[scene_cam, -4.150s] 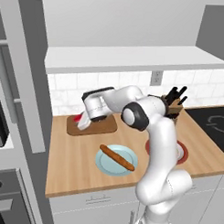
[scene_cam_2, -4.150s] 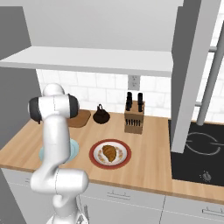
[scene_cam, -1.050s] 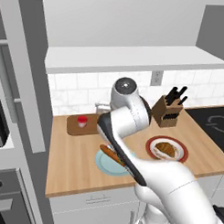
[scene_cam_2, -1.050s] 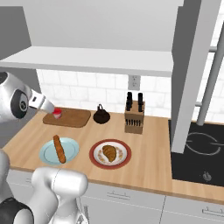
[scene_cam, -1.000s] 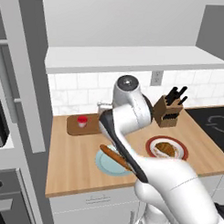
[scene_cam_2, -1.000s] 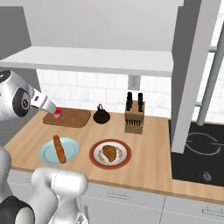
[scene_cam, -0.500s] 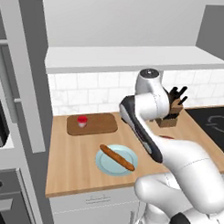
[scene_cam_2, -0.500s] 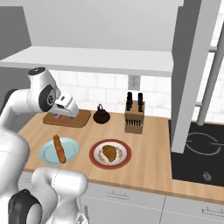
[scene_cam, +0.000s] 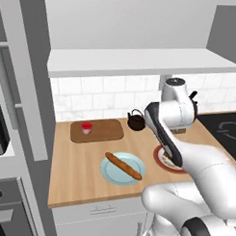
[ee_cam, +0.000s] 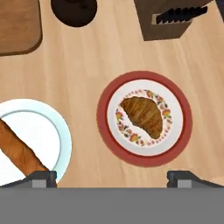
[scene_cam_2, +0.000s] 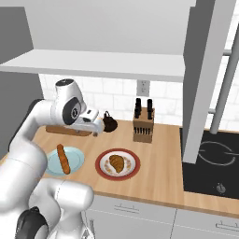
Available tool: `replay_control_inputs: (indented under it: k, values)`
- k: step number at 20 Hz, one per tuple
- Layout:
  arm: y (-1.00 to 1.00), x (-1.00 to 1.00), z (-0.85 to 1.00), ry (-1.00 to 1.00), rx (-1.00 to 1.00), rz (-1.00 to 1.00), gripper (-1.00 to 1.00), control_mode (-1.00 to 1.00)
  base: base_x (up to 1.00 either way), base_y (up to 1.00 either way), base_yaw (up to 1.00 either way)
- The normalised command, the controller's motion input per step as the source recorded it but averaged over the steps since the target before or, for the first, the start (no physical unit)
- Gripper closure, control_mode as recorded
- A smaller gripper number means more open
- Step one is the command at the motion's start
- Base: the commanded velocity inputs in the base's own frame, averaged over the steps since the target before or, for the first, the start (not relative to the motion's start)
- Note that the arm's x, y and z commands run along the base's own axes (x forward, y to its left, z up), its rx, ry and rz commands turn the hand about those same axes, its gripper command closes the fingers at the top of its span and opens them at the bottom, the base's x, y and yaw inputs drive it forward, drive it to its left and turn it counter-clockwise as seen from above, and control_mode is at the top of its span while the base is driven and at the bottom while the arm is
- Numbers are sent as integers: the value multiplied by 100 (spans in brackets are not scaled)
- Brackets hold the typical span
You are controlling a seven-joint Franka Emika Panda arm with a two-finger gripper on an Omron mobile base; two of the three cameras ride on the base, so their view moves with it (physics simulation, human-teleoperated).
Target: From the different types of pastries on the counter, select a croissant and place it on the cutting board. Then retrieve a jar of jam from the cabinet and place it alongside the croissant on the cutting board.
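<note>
While hovering: gripper [ee_cam: 112, 177] spread wide, empty, above croissant [ee_cam: 142, 115].
Risk: we nudge red-rimmed plate [ee_cam: 109, 139] or grab baguette [ee_cam: 19, 151].

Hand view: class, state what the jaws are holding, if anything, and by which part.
Nothing is held. The gripper hangs open above the counter, its jaws wide apart, with the croissant lying untouched on its red-rimmed plate below.

base views flank counter [scene_cam: 79, 171]; hand view overhead, seemingly.
</note>
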Motion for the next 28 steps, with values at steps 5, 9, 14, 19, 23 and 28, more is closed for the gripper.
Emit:
replay_control_inputs:
  k: [5, 9, 14, 19, 23, 28]
  values:
    - [-87, 0, 0, 29, 0, 9, -100, -100, 0, 0, 0]
    - [-29, 0, -18, 3, 0, 17, -100, -100, 0, 0, 0]
    - [-15, 9, -49, -4, -3, 18, -100, -100, 0, 0, 0]
    - [-25, 34, -35, -12, -4, 20, -100, -100, 0, 0, 0]
    - [-26, 40, -8, 0, 0, 19, -100, -100, 0, 0, 0]
    - [-10, 5, -26, 2, 0, 15, -100, -100, 0, 0, 0]
